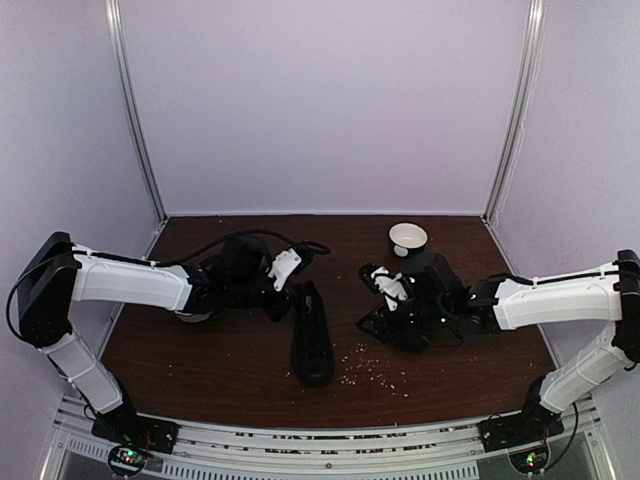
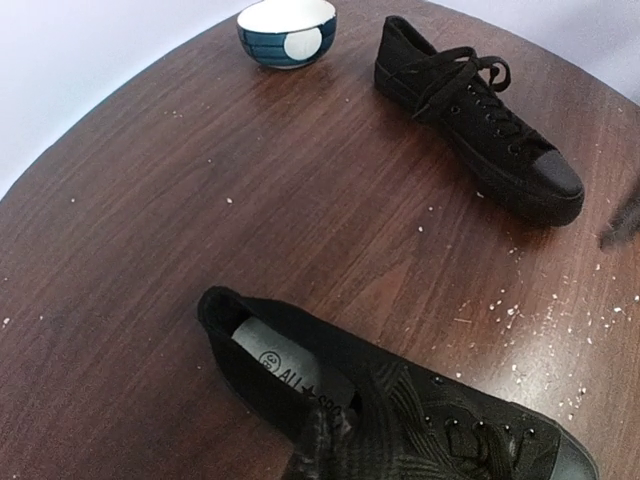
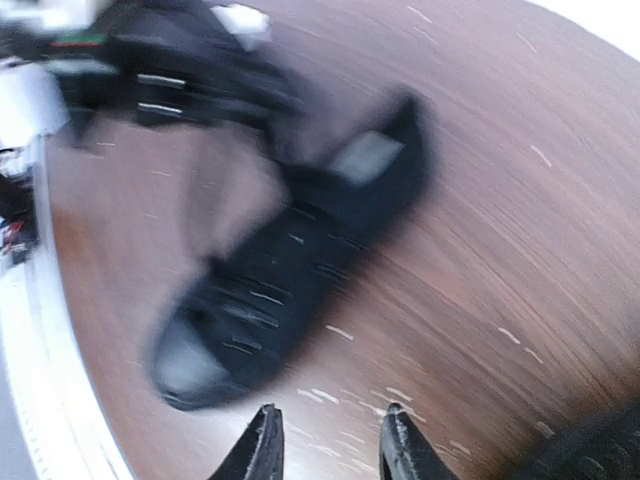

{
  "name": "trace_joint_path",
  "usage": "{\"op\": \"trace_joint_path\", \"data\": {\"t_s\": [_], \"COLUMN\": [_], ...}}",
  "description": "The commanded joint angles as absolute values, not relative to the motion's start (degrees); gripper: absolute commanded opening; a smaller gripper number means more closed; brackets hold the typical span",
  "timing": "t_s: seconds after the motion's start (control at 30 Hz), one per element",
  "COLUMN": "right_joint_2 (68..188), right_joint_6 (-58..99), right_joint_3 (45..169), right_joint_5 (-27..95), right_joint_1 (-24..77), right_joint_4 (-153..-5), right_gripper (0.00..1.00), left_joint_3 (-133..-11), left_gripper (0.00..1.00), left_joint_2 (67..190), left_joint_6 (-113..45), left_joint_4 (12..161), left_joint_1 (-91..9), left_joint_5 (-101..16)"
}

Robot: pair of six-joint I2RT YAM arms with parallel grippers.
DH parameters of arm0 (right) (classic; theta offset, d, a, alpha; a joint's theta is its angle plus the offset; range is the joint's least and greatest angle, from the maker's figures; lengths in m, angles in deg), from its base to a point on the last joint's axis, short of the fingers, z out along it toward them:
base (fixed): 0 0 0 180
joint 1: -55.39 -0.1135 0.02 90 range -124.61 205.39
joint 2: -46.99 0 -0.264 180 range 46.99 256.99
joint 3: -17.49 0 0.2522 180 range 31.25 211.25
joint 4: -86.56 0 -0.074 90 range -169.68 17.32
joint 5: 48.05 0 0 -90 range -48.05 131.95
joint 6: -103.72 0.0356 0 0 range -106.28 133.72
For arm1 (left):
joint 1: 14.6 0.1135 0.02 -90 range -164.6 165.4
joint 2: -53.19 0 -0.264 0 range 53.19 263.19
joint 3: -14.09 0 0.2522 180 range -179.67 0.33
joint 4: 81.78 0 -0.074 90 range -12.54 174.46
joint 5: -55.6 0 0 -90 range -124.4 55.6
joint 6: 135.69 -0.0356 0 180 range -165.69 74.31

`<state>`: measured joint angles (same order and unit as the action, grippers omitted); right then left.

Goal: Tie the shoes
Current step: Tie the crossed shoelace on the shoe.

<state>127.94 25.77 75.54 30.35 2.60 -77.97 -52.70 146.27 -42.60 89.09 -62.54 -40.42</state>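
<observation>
Colours: black on brown.
All-black shoes [image 2: 480, 120], laces too; bowl [image 2: 287, 32] blue outside with white disc, white inside; table [image 2: 250, 200] dark brown woodgrain, pale specks near shoes.

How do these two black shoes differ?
From the left wrist: the near all-black low-top sneaker shows a pale printed insole; the far all-black sneaker shows a dark opening. The far sneaker's laces lie looped over its tongue; the near one's are too dark to trace. Both sit upright on the wooden table.

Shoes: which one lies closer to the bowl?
The far shoe in the left wrist view, its heel near the bowl; the other shoe lies directly under the camera.
</observation>
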Motion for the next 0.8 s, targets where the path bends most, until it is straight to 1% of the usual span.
{"op": "trace_joint_path", "data": {"t_s": [0.0,0.13,0.23,0.37,0.63,0.7,0.77], "right_joint_2": [131.70,139.07,142.57,147.12,150.33,150.26,150.28], "right_joint_6": [24.30,24.51,25.25,23.58,25.00,25.58,26.01], "right_joint_3": [77.34,82.22,83.67,86.07,89.06,89.08,89.20], "right_joint_5": [33.73,32.41,34.15,36.58,43.49,44.87,45.84], "right_joint_1": [-6.61,-9.70,-11.14,-13.12,-13.29,-13.26,-13.18], "right_joint_4": [-91.39,-92.75,-94.71,-93.76,-89.67,-89.04,-88.36], "right_gripper": [0.31,0.28,0.24,0.22,0.19,0.19,0.22], "left_joint_3": [-53.68,-54.08,-53.90,-54.05,-54.60,-54.68,-54.69], "left_gripper": [0.00,0.00,0.00,0.00,0.00,0.00,0.00], "left_joint_2": [147.62,148.40,148.66,148.90,149.56,149.43,149.43], "left_joint_6": [-38.95,-37.93,-37.53,-37.43,-37.95,-38.09,-38.29], "left_joint_4": [90.58,90.07,90.34,90.52,90.14,89.99,89.85], "left_joint_1": [-62.26,-62.24,-62.24,-62.24,-62.25,-62.23,-62.24], "left_joint_5": [-39.58,-38.61,-38.92,-39.10,-39.58,-39.59,-39.42]}}
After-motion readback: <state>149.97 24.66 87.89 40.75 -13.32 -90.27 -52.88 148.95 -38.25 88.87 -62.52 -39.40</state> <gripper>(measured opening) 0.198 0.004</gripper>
